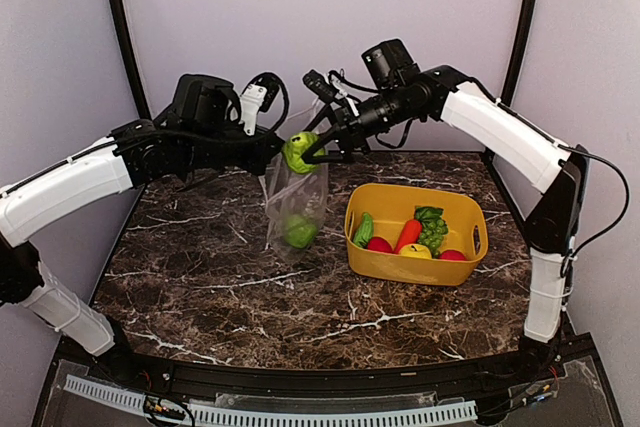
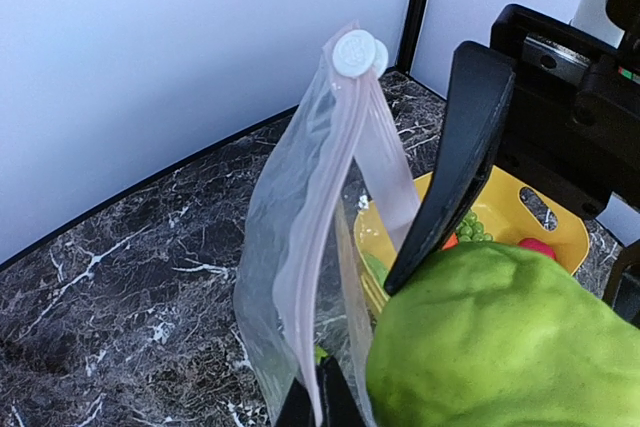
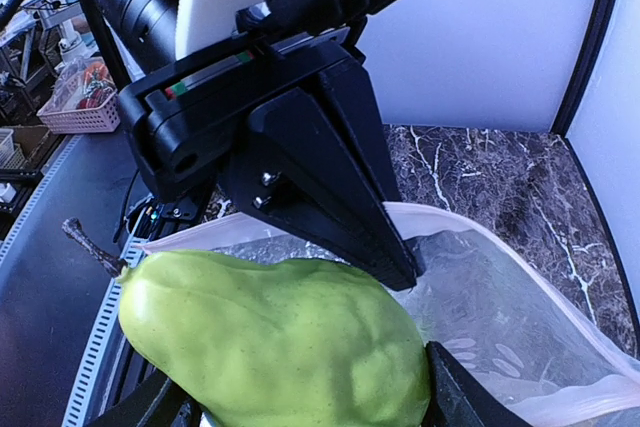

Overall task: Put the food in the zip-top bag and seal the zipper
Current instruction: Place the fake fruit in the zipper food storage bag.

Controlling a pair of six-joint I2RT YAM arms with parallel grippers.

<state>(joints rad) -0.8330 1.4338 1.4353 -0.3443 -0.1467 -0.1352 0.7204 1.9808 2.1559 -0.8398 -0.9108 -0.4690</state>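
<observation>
So, bag w/ fruit, pear at mouth, basket w/ carrot

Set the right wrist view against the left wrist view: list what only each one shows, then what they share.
Only the right wrist view: the brown stem of the green pear, the open mouth of the zip-top bag seen from above, and the left gripper pinching its rim. Only the left wrist view: the white slider tab topping the pinkish zipper, the yellow basket, and one black finger of the right gripper against the pear. Both: the pear, the bag and the marbled table.
</observation>
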